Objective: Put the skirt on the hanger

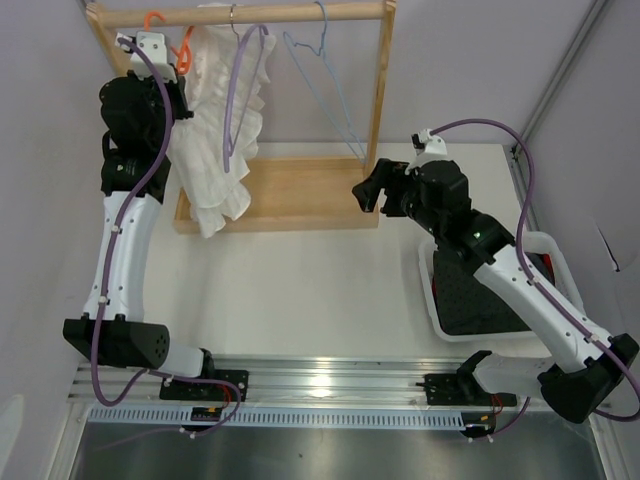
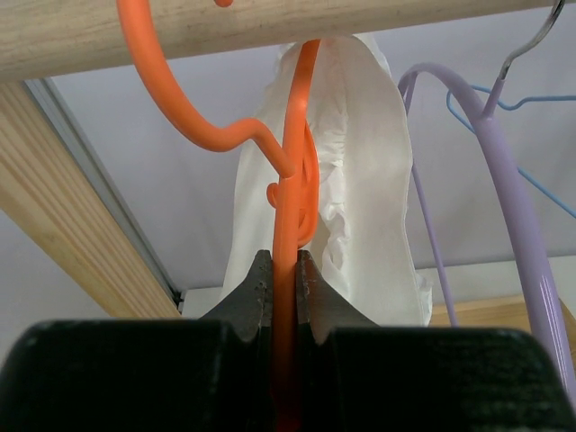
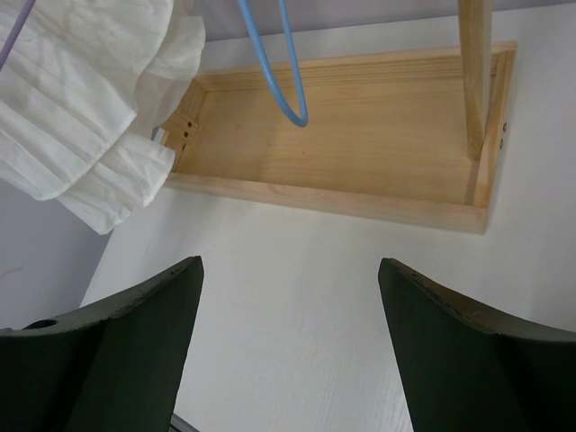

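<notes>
Left claw (image 2: 283,272): clamped on the orange hanger (image 2: 295,171), jaws pressed against its thin bar from both sides. The hanger's hook curves up over the wooden rail (image 2: 270,27). The white skirt (image 2: 369,189) hangs just behind the hanger, below the rail, with the purple hanger (image 2: 508,189) beside it; its hem reaches the left end of the rack's base tray (image 3: 360,135). Right claw (image 3: 290,270): jaws wide apart, holding nothing, above the white table (image 3: 297,297) near the tray.
</notes>
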Controlling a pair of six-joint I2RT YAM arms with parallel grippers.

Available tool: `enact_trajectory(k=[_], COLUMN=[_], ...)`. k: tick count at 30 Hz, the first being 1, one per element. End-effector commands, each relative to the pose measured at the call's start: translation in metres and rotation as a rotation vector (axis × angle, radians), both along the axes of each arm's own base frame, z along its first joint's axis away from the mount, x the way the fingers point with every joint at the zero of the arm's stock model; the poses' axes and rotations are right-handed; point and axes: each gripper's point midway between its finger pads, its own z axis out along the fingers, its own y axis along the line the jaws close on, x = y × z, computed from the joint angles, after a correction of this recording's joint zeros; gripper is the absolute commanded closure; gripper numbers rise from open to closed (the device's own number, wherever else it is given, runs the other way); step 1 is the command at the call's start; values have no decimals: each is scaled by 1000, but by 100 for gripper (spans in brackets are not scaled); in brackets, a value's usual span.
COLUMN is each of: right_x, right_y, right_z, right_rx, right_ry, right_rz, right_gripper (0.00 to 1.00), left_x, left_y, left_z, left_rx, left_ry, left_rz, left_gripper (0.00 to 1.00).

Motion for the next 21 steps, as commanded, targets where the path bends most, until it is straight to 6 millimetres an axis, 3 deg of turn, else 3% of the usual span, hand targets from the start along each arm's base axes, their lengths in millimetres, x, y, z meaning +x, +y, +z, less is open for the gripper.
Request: enact_trajectory(k=[1, 21], right_x=[5, 16], right_y=[8, 15], right_z=[10, -3], right_rx=[43, 31], right_ry=[-34, -1], right_rz=[27, 36], right_gripper=[15, 15], left_x=[-14, 29], left_y=[0, 19], left_z=[67, 54], left_rx=[-9, -11], left_ry=[-199, -138], left_rz=[-15, 90], left_gripper=[100, 100])
